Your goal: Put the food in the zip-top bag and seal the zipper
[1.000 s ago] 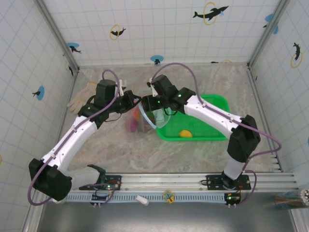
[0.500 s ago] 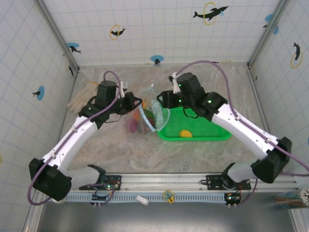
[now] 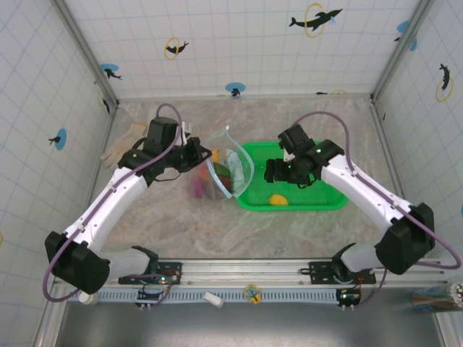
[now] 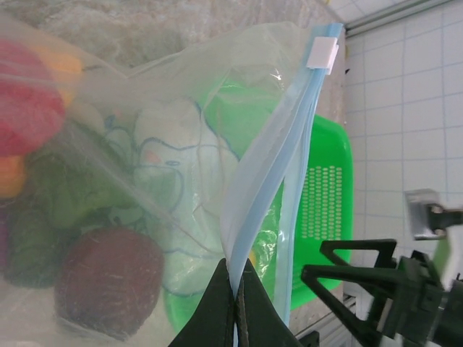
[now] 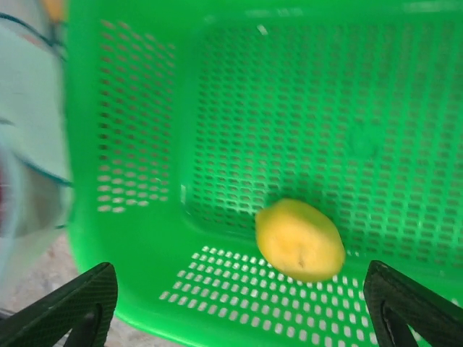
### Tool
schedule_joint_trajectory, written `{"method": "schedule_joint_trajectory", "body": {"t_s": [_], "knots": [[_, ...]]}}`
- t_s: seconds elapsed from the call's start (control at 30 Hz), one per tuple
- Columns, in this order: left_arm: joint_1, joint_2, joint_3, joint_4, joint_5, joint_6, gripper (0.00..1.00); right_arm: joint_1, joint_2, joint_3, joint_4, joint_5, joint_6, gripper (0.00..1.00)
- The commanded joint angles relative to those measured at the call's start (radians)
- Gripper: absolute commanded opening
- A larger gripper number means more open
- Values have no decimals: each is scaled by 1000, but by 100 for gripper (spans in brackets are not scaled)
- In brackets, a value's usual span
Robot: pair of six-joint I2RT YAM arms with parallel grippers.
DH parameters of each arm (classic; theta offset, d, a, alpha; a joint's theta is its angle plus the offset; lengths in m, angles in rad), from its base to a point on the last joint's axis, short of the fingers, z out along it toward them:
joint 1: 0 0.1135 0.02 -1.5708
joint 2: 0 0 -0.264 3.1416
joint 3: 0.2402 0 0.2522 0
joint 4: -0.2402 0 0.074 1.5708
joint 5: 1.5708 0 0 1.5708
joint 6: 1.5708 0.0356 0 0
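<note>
My left gripper (image 4: 235, 293) is pinched tight, its two black fingers meeting on the zipper (image 4: 286, 173) of the zip-top bag (image 3: 230, 168). The bag hangs from my grip at the centre of the top view, over the marble table (image 3: 311, 116), with its mouth gaping in a loop. My right gripper (image 5: 237, 271) is spread wide and holds nothing. Its fingertips sit in the lower left and lower right corners of the right wrist view, over the green mesh basket (image 5: 289, 101), and they touch neither the basket nor the food. From above, my left gripper is just left of the bag, my right one is over the basket's left half, right of the bag, and the bag's lower edge overlaps the basket's left rim. A pale glove (image 3: 119, 148) lies at the far left of the table. From overhead the bagged food is a blur of colours. The left wrist view brings it close through the clear wall: a red piece (image 4: 29, 101) at upper left, a dark green piece (image 4: 65, 195) below it, and a dark brown piece (image 4: 108, 282) at lower left. That view also shows the zipper's two light-blue lips parting above my fingers and meeting again at a small white slider (image 4: 322, 54) at upper right. In the right wrist view one yellow piece (image 5: 300, 238) lies on the basket floor, right of centre, between my open fingertips and a little above them in the frame. The bag is a blurred pale sheet on the left edge.
</note>
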Motion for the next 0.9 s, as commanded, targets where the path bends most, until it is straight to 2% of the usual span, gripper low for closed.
{"method": "schedule_joint_trajectory", "body": {"t_s": [0.0,0.07,0.2,0.4,0.53,0.63,0.87], "knots": [[-4,13,47,-133,-16,26,0,-4,-5,-48,-51,-19,40,97],[-5,7,47,-139,-10,25,0,-10,1,-91,-8,-50,51,100],[-4,-11,36,-116,31,4,0,-14,48,-145,45,-113,106,98],[-4,-38,-5,9,89,-48,0,1,121,-179,84,-35,171,95],[-3,-13,31,55,99,-63,0,0,164,-187,78,27,174,94],[-3,2,29,62,135,-52,0,-1,170,-197,100,34,172,90],[-3,17,33,-4,99,-11,0,-7,165,-276,180,-19,153,73]]}}
